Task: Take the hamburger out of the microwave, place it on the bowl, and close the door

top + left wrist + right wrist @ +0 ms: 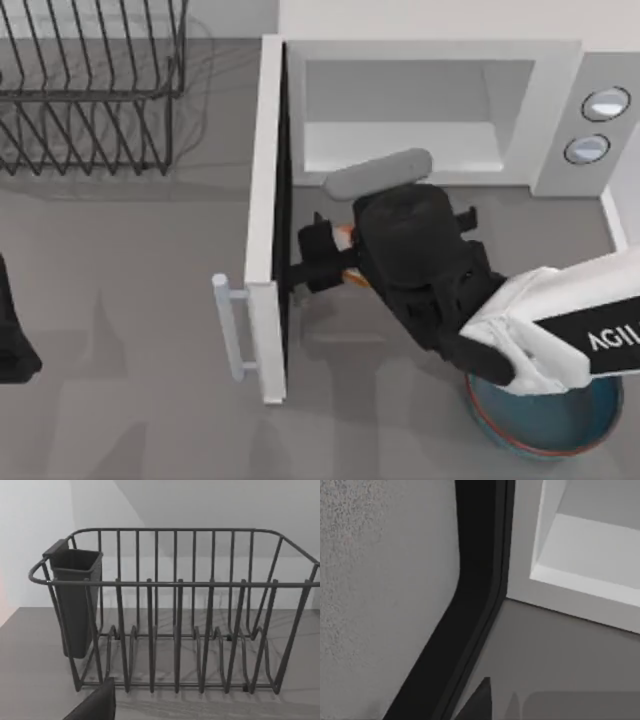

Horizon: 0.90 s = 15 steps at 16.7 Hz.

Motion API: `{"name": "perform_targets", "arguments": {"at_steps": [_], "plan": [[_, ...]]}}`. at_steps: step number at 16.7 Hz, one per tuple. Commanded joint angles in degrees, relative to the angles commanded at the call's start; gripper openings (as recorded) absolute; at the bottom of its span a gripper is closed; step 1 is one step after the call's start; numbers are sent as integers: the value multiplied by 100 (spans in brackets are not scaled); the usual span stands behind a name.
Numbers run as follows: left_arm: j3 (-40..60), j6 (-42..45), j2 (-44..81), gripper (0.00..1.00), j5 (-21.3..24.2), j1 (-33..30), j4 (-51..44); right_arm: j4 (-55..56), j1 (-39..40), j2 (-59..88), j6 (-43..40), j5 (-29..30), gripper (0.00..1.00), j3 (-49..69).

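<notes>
Grey table (130, 340); right end effector (335, 262) gripping hamburger (345, 238) beside open door (264, 200) (wall white).

Grey wire dish rack (90, 85) at table's (120, 400) far left; dark cup (75, 600) on it.

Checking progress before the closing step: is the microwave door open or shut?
Open: the door swings out from the microwave, exposing its pale cavity.

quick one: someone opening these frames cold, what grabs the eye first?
The microwave at the table's back right, its door swung wide open toward the front. Next, the right arm's end effector just outside the cavity, beside the door's inner face, with a sliver of orange hamburger at it. The teal bowl waits at front right, a wire dish rack stands back left.
</notes>
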Motion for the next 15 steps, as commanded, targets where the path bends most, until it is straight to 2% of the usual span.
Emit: {"name": "perform_targets", "arguments": {"at_steps": [5, 11, 15], "plan": [[0, 0, 0, 100, 0, 0, 0, -826, 1, -610, 1, -13, 0, 145], [0, 0, 0, 100, 0, 0, 0, -904, -9, -650, 9, -19, 0, 140], [0, 0, 0, 100, 0, 0, 0, -1178, -278, -654, -584, -567, 0, 125]]}}
